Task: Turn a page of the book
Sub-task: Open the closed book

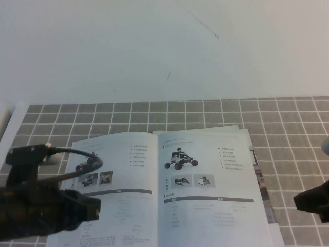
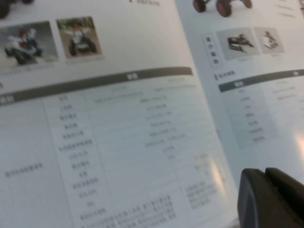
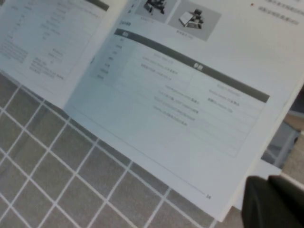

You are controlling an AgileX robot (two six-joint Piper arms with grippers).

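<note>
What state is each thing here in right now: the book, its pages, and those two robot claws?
book: lying open on the checked mat.
page: right-hand leaf, lying flat, not lifted.
left gripper: hovering over the book's left page, touching nothing that shows; fingers unclear.
right gripper: off the book's right edge, holding nothing that shows; fingers unclear.

Looks like a robot lab or test bench: two black robot arms reach in over a table covered by a grey checked mat, backed by a plain white wall. The only prop is a robot-vehicle catalogue lying open.
</note>
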